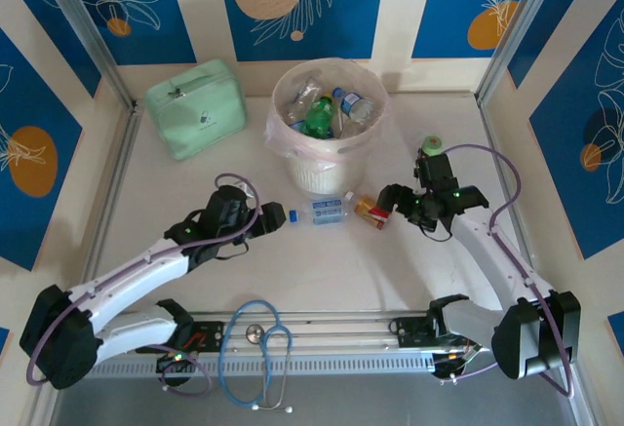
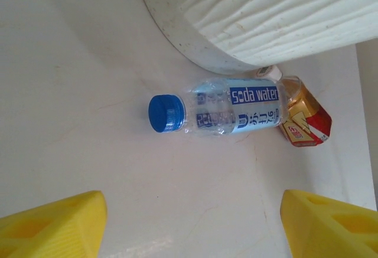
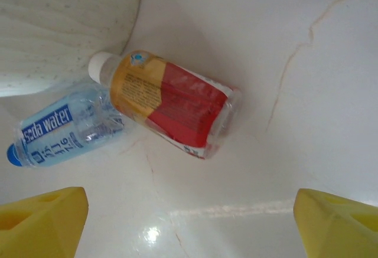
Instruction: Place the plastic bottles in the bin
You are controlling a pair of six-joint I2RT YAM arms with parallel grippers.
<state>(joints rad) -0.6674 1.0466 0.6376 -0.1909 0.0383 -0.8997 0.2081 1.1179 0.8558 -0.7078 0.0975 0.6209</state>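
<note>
Left gripper and right gripper both spread, empty; blue-cap bottle touches red-label bottle by the bin, so grabbing one may roll the other away.

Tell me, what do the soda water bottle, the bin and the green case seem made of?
Soda water bottle: thin clear glossy plastic; the table shows through its dented wall. Bin: probably hard plastic, matte cream, with moulded wavy ribs. Green case: perhaps fabric or synthetic leather, smooth, zipped; unsure.
</note>
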